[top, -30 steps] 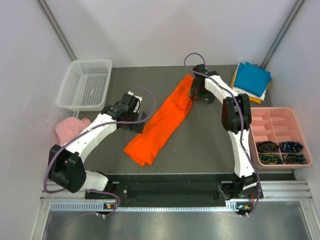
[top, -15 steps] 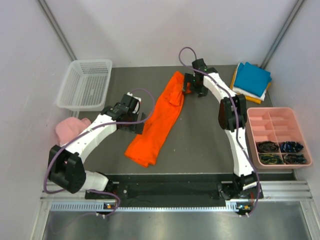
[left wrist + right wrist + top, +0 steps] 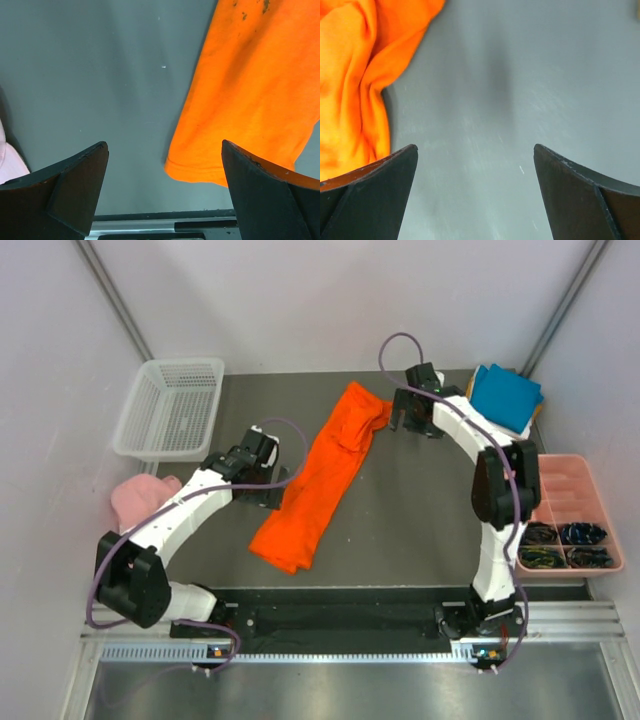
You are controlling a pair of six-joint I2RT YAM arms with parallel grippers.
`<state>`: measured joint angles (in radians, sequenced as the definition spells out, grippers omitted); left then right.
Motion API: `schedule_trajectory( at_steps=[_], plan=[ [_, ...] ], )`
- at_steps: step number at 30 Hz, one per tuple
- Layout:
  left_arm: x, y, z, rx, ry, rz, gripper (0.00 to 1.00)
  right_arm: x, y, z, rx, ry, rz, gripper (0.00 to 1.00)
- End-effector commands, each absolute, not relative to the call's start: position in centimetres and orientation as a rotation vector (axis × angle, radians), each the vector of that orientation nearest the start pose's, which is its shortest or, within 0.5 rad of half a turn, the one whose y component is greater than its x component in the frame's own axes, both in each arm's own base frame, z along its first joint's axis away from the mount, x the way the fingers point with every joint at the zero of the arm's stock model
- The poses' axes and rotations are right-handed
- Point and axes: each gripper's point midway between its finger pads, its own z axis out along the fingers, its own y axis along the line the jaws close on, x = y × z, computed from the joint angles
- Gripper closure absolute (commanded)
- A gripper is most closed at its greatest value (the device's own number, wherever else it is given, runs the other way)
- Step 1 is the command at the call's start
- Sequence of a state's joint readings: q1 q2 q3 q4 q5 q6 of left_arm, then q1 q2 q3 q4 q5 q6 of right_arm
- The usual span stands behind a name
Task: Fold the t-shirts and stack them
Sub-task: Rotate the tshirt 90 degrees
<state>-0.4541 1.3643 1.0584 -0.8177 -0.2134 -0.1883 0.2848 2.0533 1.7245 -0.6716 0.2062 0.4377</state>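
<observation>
Dark grey counter [image 3: 400,510], with an orange t-shirt [image 3: 320,480] laid as a long diagonal strip mid-frame. Upper left, a white mesh basket [image 3: 135,430], a pink cap [image 3: 135,498] just below it. Upper right, folded t-shirts [image 3: 505,398] stacked, teal on top; below, a pink compartment tray [image 3: 565,458].

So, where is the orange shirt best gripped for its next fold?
Likely at the bunched far end of the orange shirt, approached from the right, where the open right tool sits beside it. The shirt lies as a long diagonal strip, so lifting an end should let it fold over lengthwise.
</observation>
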Motion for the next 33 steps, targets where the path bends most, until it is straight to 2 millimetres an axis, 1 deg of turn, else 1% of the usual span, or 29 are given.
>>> schedule_trajectory(
  at_steps=[1, 2, 3, 4, 5, 8, 11, 13, 16, 17, 18, 19, 20, 21, 22, 23, 24, 25, 26, 27, 28, 29, 30, 31, 33],
  plan=[
    [27.7, -9.8, 13.7, 0.274, 2.57, 0.071, 0.01, 45.4, 10.7, 13.1, 0.333, 2.437, 0.035, 0.01],
    [27.5, -10.0, 13.5, 0.284, 2.583, 0.057, 0.01, 44.7, 10.8, 13.0, 0.33, 2.444, 0.058, 0.01],
    [26.9, -10.7, 13.1, 0.327, 2.611, 0.004, 0.02, 44.0, 10.9, 12.8, 0.342, 2.448, 0.075, 0.01],
    [26.5, -11.0, 12.6, 0.345, 2.631, -0.012, 0.03, 43.3, 10.9, 13.7, 0.342, 2.428, 0.103, 0.01],
    [26.3, -11.3, 12.4, 0.358, 2.639, -0.026, 0.03, 42.2, 11.0, 12.5, 0.336, 2.453, 0.124, 0.01],
    [25.4, -12.2, 11.5, 0.396, 2.674, -0.053, 0.04, 40.5, 11.2, 12.6, 0.339, 2.454, 0.16, 0.01],
    [24.6, -12.8, 11.0, 0.412, 2.707, -0.051, 0.05, 39.4, 11.7, 13.3, 0.315, 2.442, 0.184, 0.01],
    [24.1, -13.6, 11.0, 0.437, 2.695, -0.069, 0.05, 39.0, 12.0, 13.4, 0.3, 2.444, 0.185, 0.01],
    [24.7, -13.8, 10.8, 0.437, 2.66, -0.024, 0.04, 38.4, 12.4, 13.6, 0.292, 2.444, 0.205, 0.01],
    [25.4, -13.6, 10.8, 0.426, 2.638, 0.011, 0.04, 38.1, 12.4, 13.3, 0.287, 2.452, 0.21, 0.01],
    [25.7, -13.4, 10.2, 0.426, 2.653, 0.045, 0.04, 37.9, 12.8, 13.6, 0.278, 2.449, 0.231, 0.01],
    [26.2, -13.3, 10.3, 0.422, 2.649, 0.077, 0.04, 37.6, 13.0, 13.6, 0.27, 2.452, 0.239, 0.01],
    [26.6, -12.8, 10.2, 0.413, 2.648, 0.126, 0.03, 37.3, 13.2, 13.6, 0.264, 2.455, 0.249, 0.01],
    [27.1, -11.8, 9.6, 0.396, 2.655, 0.237, 0.03, 37.2, 13.4, 13.8, 0.259, 2.45, 0.258, 0.01],
    [27.8, -11.4, 9.7, 0.381, 2.641, 0.29, 0.02, 36.9, 13.7, 14.0, 0.249, 2.445, 0.27, 0.01],
    [28.2, -10.8, 9.0, 0.379, 2.655, 0.358, 0.01, 36.7, 13.8, 14.1, 0.243, 2.444, 0.284, 0.01],
    [28.7, -10.0, 8.9, 0.371, 2.637, 0.442, 0.01, 36.6, 13.9, 14.1, 0.244, 2.445, 0.288, 0.01],
    [29.4, -9.9, 9.1, 0.363, 2.621, 0.478, 0.01, 36.3, 14.0, 14.2, 0.239, 2.442, 0.298, 0.01],
    [29.7, -9.7, 8.3, 0.367, 2.633, 0.52, 0.01, 36.1, 14.1, 14.1, 0.232, 2.45, 0.312, 0.01],
    [30.3, -9.6, 8.2, 0.363, 2.621, 0.541, 0.01, 36.0, 14.1, 14.1, 0.229, 2.45, 0.313, 0.01],
    [31.0, -9.9, 8.2, 0.36, 2.615, 0.532, 0.01, 35.7, 14.1, 14.1, 0.227, 2.451, 0.315, 0.01],
    [31.3, -9.8, 7.6, 0.36, 2.627, 0.543, 0.01, 35.6, 14.0, 14.0, 0.226, 2.455, 0.31, 0.01],
    [31.8, -9.8, 7.5, 0.365, 2.624, 0.542, 0.01, 35.5, 13.9, 14.0, 0.221, 2.455, 0.31, 0.01],
    [32.5, -9.9, 7.7, 0.351, 2.614, 0.535, 0.01, 35.3, 13.9, 13.8, 0.217, 2.457, 0.31, 0.01],
    [33.2, -9.0, 7.5, 0.318, 2.623, 0.561, 0.01, 35.1, 13.8, 13.9, 0.21, 2.457, 0.312, 0.01]
  ],
)
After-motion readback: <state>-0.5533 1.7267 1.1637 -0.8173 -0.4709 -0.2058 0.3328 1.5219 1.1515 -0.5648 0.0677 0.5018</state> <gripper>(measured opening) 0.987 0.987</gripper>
